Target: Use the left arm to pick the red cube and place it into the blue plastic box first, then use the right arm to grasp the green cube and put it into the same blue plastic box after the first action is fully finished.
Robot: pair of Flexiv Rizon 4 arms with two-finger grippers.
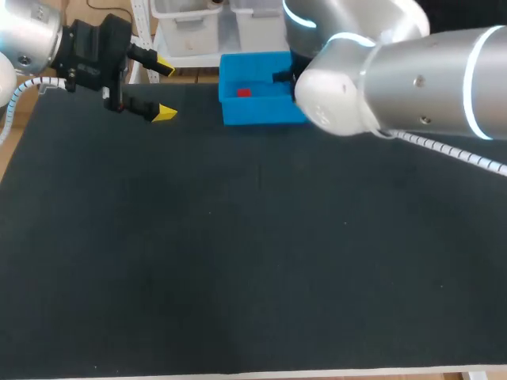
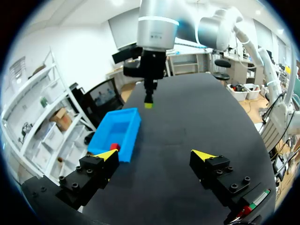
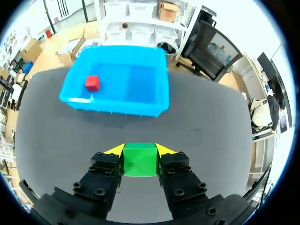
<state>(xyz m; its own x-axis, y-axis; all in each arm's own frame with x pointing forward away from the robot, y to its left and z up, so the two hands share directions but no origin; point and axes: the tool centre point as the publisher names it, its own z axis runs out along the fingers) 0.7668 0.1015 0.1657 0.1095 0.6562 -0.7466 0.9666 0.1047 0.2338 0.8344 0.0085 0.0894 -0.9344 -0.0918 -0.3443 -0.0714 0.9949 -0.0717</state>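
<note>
Right gripper [image 3: 139, 150] is clamped on the green cube [image 3: 139, 160], with one yellow-tipped finger pressed against each of two opposite faces, so the cube sits squarely between the tips. Just ahead of the fingers lies the blue plastic box [image 3: 117, 105], its open top facing up. The red cube [image 3: 92, 83] rests on the box floor near one end wall. The held cube is short of the box's near wall and over the dark table [image 3: 211, 131], not over the box.

From the left wrist view, the right arm [image 2: 157, 28] hangs down beyond the far end of the blue plastic box [image 2: 127, 140]. The green cube [image 2: 148, 105] shows as a small block at the bottom of the right gripper [image 2: 148, 99]. Whether it touches the mat cannot be told from there. The red cube [image 2: 114, 147] is visible in the box's near end.

In the head view, the right arm [image 1: 412, 75] crosses in front of the box's right side and hides its own gripper. The blue plastic box [image 1: 261, 115] stands at the far edge of the table [image 1: 238, 261], with the red cube [image 1: 243, 93] inside.

Left gripper [image 1: 164, 91] sits to the left of the box and well apart from it. Its fingers are spread wide with nothing between them, as the left wrist view [image 2: 155, 154] also shows.
</note>
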